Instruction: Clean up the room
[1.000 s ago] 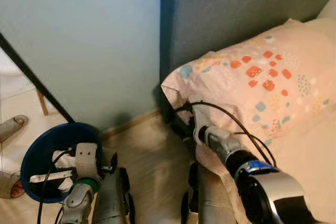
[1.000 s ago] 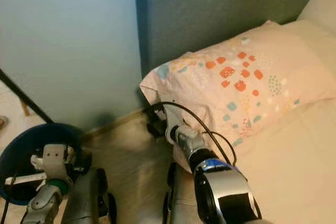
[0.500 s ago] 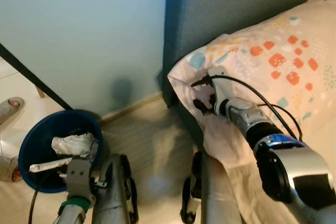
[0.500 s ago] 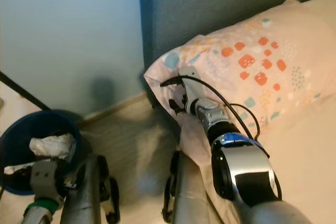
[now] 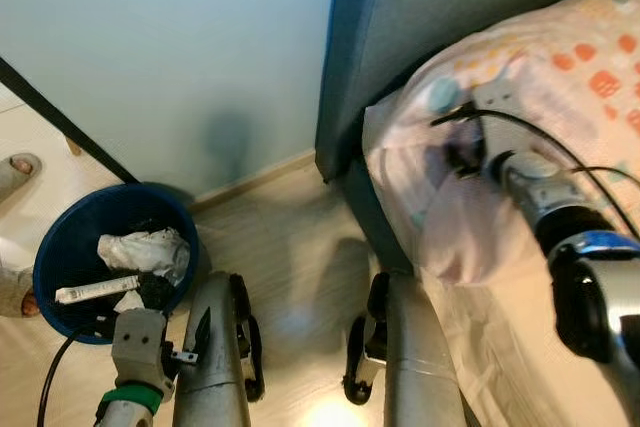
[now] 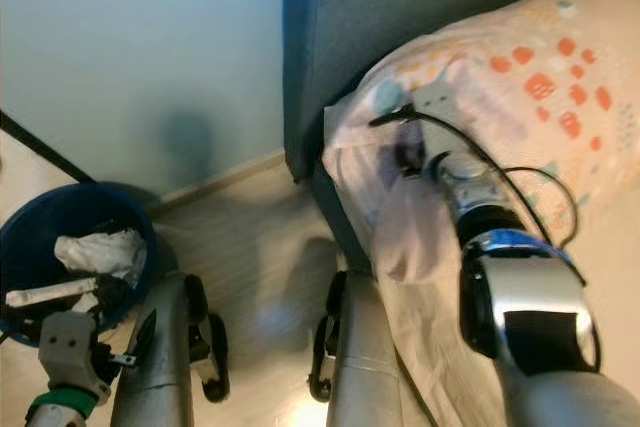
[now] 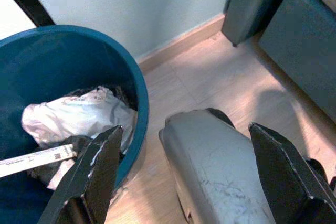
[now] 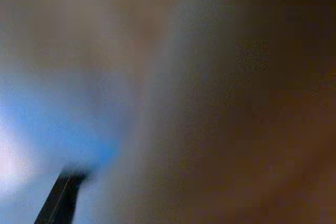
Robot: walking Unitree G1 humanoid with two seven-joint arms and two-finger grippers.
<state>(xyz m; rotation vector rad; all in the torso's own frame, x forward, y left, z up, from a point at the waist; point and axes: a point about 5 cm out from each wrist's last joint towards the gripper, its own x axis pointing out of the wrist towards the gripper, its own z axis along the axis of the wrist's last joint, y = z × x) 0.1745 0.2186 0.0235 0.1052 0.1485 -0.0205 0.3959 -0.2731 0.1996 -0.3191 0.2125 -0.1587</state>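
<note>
Right claw (image 5: 462, 155) pressed into the pillow (image 5: 560, 77) corner, fingers open; soft, light, floppy, so I'd pinch a bunched corner.

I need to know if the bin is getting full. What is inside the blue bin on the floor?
The round blue plastic bin holds crumpled white paper and a flat white strip. Dark scraps lie beneath them; the bin's bottom is covered.

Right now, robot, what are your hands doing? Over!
Right gripper pressed into the patterned pillow, fingers open against the fabric. Left gripper open, idle beside the blue bin holding crumpled paper. Nothing blocking.
</note>
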